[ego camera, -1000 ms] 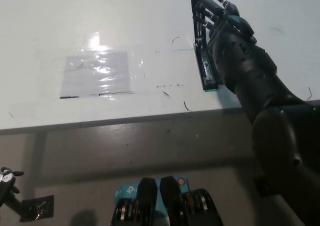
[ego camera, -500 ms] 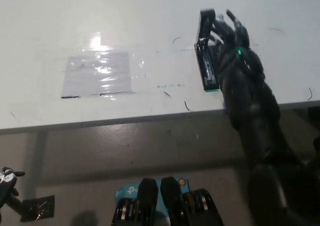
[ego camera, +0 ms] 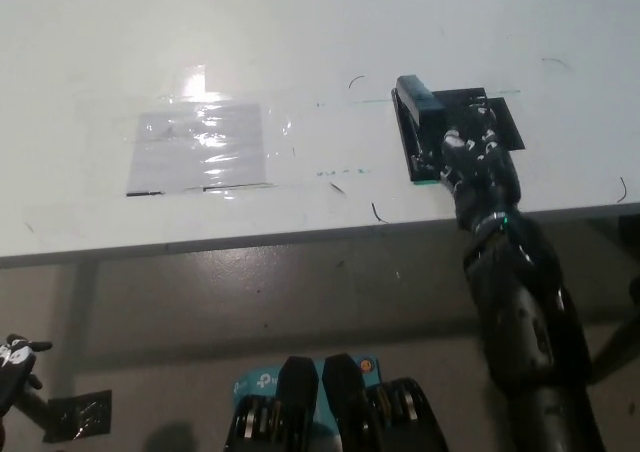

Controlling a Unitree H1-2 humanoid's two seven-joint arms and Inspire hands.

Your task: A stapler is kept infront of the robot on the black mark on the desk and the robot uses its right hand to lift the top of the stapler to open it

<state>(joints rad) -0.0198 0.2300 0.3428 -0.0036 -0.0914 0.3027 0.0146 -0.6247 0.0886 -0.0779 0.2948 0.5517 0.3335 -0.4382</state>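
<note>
Stapler (ego camera: 418, 132) lay on the white tabletop (ego camera: 300, 32) near its front edge, to the right of centre, long axis running away from the robot, sitting at the left side of the black mark (ego camera: 500, 122). The near end of its top appeared raised off the teal-edged base, with the far end down at the hinge; whether the top was fully swung open could not be judged from this angle. Right hand (ego camera: 472, 157) was at the near right side of the stapler, over the lower part of the black mark, touching or just beside the stapler body. Its fingers (ego camera: 455, 144) were curled in toward the stapler, but contact was hidden by the hand itself, so I could not tell whether they gripped the top, rested against it, or were closed on nothing. Left hand (ego camera: 15, 357) rested low at the lower left, well below the tabletop edge and away from the work; only a small part showed, state not readable. A taped clear sheet (ego camera: 195, 150) lay on the tabletop well to the left of the stapler, untouched. Judgement: reach to the stapler done, top already lifted and swung open earlier; the hand had since come down and back toward the near side
</note>
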